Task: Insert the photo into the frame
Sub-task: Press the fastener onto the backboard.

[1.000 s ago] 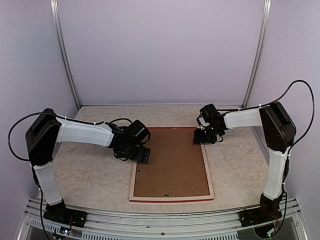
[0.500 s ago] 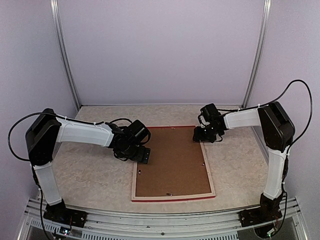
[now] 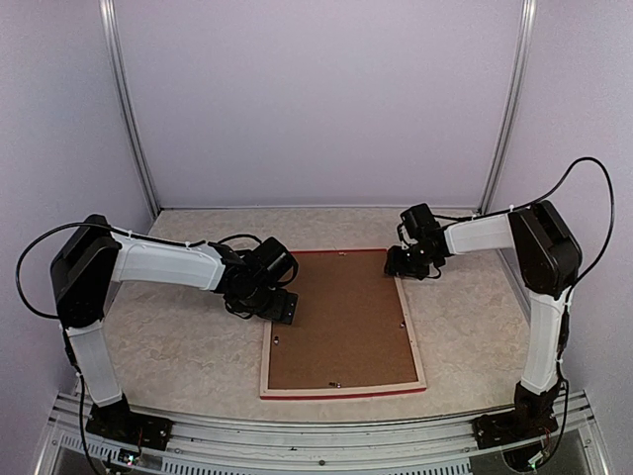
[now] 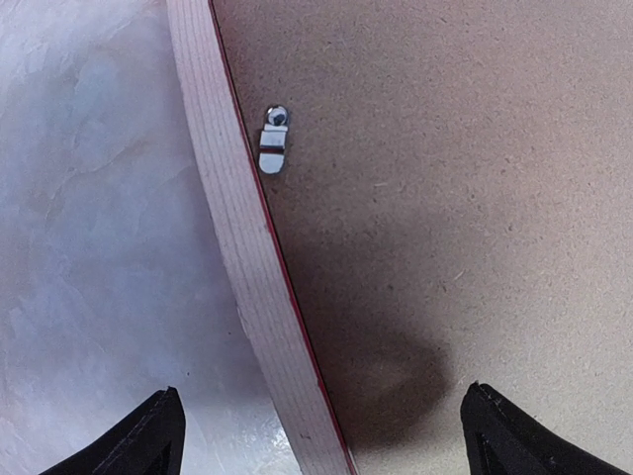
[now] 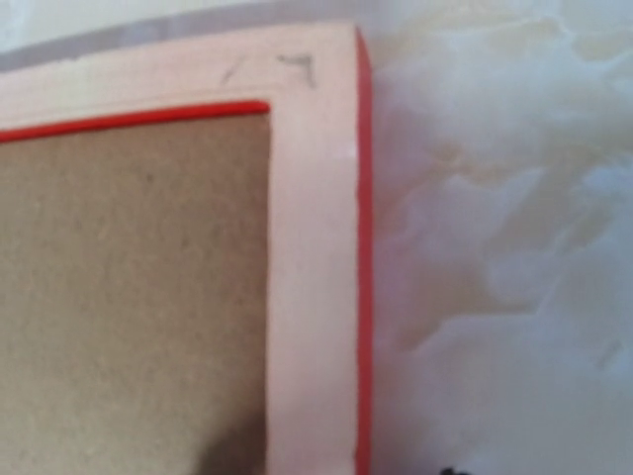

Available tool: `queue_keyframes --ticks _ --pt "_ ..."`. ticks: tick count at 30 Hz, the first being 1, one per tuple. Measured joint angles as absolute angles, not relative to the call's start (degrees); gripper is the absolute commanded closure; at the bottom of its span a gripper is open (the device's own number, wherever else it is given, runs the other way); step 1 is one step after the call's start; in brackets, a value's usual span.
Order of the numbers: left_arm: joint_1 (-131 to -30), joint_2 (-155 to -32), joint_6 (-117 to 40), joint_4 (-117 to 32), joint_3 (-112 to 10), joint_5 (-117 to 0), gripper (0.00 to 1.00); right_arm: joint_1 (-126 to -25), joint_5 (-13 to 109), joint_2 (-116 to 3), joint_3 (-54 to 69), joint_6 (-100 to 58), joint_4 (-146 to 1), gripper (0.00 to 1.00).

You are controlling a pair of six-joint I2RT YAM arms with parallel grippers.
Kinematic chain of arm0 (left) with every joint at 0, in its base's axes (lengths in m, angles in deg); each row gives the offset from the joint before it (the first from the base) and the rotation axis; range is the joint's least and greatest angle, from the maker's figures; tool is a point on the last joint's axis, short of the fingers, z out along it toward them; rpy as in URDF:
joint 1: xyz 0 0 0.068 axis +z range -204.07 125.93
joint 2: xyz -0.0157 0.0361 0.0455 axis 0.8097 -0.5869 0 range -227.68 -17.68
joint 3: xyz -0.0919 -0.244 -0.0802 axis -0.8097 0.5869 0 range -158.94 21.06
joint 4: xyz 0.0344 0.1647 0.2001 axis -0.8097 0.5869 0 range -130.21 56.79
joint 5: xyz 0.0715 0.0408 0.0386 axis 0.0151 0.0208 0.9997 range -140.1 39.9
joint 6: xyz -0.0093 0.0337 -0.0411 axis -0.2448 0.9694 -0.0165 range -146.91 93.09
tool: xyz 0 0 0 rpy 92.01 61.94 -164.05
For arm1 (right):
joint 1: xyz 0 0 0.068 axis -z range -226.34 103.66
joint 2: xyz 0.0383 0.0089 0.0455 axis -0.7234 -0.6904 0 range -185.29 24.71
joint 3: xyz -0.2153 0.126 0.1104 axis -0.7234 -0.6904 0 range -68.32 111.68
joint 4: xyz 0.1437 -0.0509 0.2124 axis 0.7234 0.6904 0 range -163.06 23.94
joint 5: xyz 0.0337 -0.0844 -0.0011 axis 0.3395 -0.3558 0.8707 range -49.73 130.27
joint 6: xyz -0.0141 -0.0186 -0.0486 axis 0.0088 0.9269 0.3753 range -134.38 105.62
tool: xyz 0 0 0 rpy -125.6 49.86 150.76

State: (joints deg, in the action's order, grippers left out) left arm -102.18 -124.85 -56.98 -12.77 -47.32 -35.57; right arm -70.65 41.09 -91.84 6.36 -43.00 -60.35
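The frame [image 3: 342,392] lies face down on the table, its pale wood back up and its red edge showing. A brown backing board [image 3: 341,322] fills it. The photo is hidden. My left gripper [image 3: 282,309] is low over the frame's left rail near the far-left corner. In the left wrist view it [image 4: 318,396] is open, one finger [image 4: 148,440] over the table and the other over the board [image 4: 445,198], with the rail [image 4: 223,198] between them. My right gripper [image 3: 404,265] is at the far-right corner [image 5: 312,247]. Its fingers do not show clearly.
Small metal turn clips sit on the board by the left rail [image 4: 272,148], the right rail [image 3: 404,325] and the near rail [image 3: 333,385]. The marbled tabletop [image 5: 495,247] surrounds the frame. Walls with metal posts [image 3: 132,129] close in the back and sides.
The right gripper has shifted a little toward the far side. The frame has turned slightly, its near edge swinging to the right. The left arm has not moved.
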Motion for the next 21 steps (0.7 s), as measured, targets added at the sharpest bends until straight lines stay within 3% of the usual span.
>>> queue_keyframes --ticks 11,21 --pt "-102.2 -124.9 -57.0 -12.8 -46.9 -35.6 0.04 -70.2 43.1 -92.5 6.4 -46.8 -62.6 0.66" --pt "-102.1 -124.9 -57.0 -12.8 -46.4 -35.6 0.04 -69.5 44.2 -92.2 4.7 -49.0 -65.3 0.76"
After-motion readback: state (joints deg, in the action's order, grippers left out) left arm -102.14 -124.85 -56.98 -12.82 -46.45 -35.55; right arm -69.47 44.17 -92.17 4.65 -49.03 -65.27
